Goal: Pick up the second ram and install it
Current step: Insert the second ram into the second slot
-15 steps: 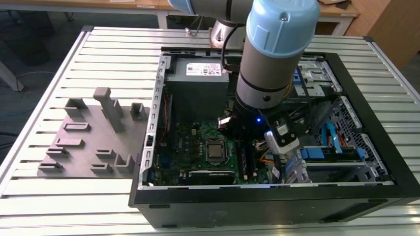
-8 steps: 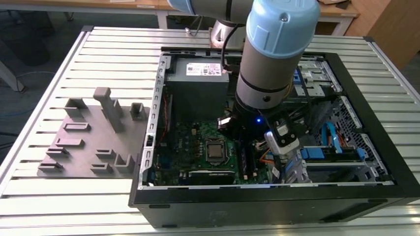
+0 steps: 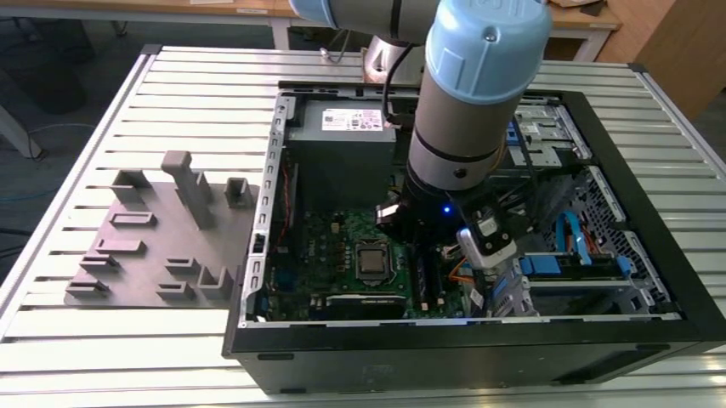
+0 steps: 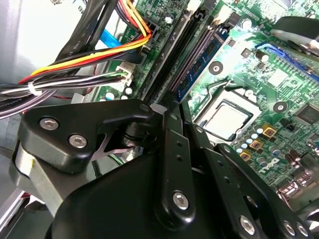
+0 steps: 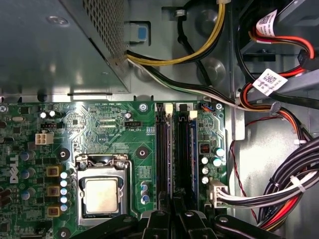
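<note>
Dark-blue second ram (image 5: 191,149) seated in slot | just beyond claw (image 5: 174,219) | claw state: shut

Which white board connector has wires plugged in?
The connector beside the memory slots, with black and white wires running off it. The square four-hole socket beyond the processor sits empty.
</note>
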`<move>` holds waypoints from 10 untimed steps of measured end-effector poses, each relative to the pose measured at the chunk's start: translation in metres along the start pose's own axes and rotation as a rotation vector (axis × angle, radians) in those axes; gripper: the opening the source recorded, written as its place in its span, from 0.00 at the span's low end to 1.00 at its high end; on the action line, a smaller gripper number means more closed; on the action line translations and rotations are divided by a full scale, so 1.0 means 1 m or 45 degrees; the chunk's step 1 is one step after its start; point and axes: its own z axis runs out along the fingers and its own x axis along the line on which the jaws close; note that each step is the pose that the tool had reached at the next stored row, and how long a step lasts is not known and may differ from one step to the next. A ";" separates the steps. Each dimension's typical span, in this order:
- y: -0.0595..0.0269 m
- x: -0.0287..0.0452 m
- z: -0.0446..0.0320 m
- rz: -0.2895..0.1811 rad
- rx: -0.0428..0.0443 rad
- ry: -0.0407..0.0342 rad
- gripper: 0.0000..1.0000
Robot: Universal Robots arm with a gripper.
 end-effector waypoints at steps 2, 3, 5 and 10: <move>0.0003 -0.0001 0.0004 0.000 0.000 0.0000 0.11; 0.0004 -0.0001 0.0006 0.000 0.000 0.0000 0.11; 0.0004 -0.0005 0.0008 0.000 0.000 0.0000 0.11; 0.0005 -0.0007 0.0009 0.000 0.000 -0.0001 0.11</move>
